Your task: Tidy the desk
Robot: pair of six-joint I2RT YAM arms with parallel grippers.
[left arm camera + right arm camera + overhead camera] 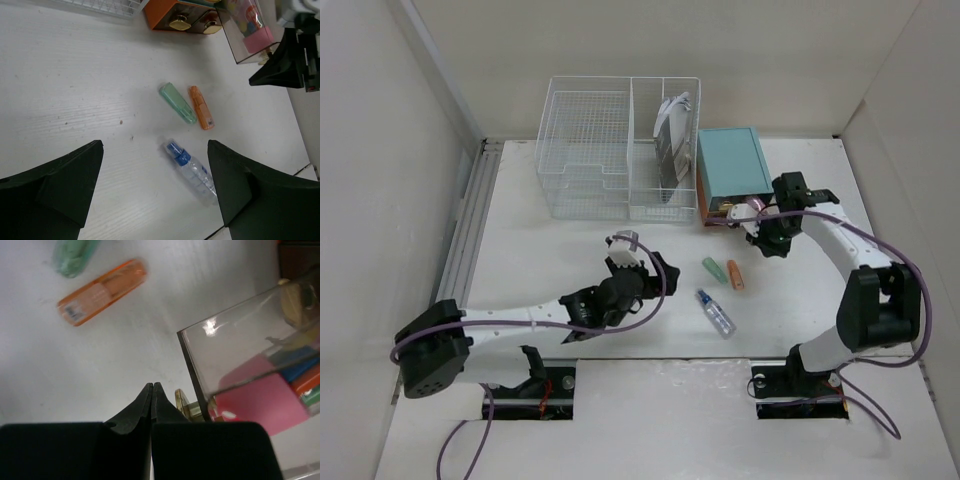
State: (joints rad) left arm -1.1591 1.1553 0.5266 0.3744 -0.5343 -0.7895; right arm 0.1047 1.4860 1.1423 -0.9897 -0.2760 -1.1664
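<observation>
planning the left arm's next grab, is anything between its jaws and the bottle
Nothing visible. Only bare desk lies between the open left jaws and the bottle. The green marker and orange marker lie beyond it, apart from it.

The desk (550, 250) is showing matte white with faint grey streaks. The wire basket (585, 150) is showing white in a fine grid pattern. The drawer box (732, 160) is showing teal on top and orange on its front, with brass-coloured knobs (179, 22). The green marker (177, 103) is looking pale and translucent. The orange marker (201, 107) is carrying a small blue-printed label. The bottle (192, 167) is showing clear with a blue cap. The clear drawer (240, 45) is showing a pink block (259, 39) inside. The arms (510, 320) are showing white and black, with purple cables (442, 455).
</observation>
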